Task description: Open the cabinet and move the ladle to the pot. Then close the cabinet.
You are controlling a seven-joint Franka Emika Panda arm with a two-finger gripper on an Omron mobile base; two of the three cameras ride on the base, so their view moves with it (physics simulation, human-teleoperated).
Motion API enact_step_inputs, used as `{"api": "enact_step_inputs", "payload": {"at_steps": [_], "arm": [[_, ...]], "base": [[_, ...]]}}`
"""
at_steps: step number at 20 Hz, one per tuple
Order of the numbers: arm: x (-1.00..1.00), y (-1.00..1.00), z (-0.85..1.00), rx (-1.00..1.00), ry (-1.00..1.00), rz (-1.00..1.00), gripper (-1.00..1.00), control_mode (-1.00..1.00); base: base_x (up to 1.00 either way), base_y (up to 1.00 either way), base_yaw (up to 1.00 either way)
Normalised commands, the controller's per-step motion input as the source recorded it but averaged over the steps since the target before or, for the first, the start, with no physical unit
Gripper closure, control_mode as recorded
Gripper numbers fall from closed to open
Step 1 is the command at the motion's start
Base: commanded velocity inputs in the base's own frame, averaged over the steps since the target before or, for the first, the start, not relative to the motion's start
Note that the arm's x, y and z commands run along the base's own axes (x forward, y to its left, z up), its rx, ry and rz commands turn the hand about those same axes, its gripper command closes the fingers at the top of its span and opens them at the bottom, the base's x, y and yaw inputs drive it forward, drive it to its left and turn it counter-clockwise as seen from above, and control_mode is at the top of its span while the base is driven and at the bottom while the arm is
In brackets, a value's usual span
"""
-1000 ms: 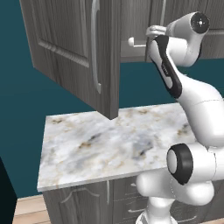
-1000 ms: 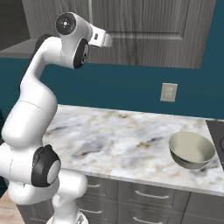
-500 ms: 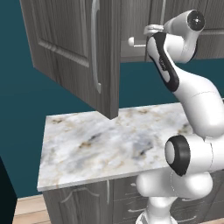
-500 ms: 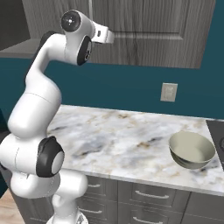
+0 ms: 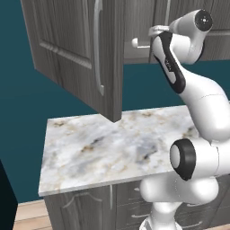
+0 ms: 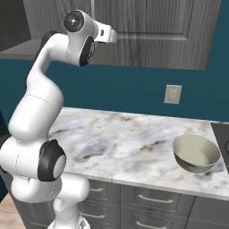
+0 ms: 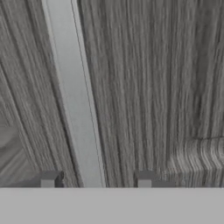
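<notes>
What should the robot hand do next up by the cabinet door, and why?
Probably keep closing the fingers on the silver handle, then pull. In the hand view the gripper sits close against the shut right door, its fingertips standing either side of the bar with a gap left. The left door is already open, and the pot waits on the counter.

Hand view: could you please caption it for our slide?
Jaws straddle the silver handle on the closed cabinet door.

A kitchen: marble counter [image 6: 129, 143], wall cabinet [image 5: 81, 54], drawers [image 6: 147, 201], pot [image 6: 196, 153].
</notes>
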Motion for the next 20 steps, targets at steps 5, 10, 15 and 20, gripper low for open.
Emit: {"api": "enact_step_inputs", "payload": {"at_steps": [5, 10, 15, 20], "arm": [[-0.03, -0.7, 0.0, 0.0, -0.04, -0.12, 1.0, -1.0], [-0.44, -1.0, 0.0, 0.0, -0.02, -0.16, 1.0, -1.0], [-0.8, -1.0, 0.0, 0.03, 0.0, -0.19, 1.0, -1.0], [-1.0, -1.0, 0.0, 0.08, 0.0, -0.18, 1.0, -1.0]], "base": [[0.0, 0.0, 0.0], [0.0, 0.0, 0.0], [0.0, 0.0, 0.0], [0.0, 0.0, 0.0]]}}
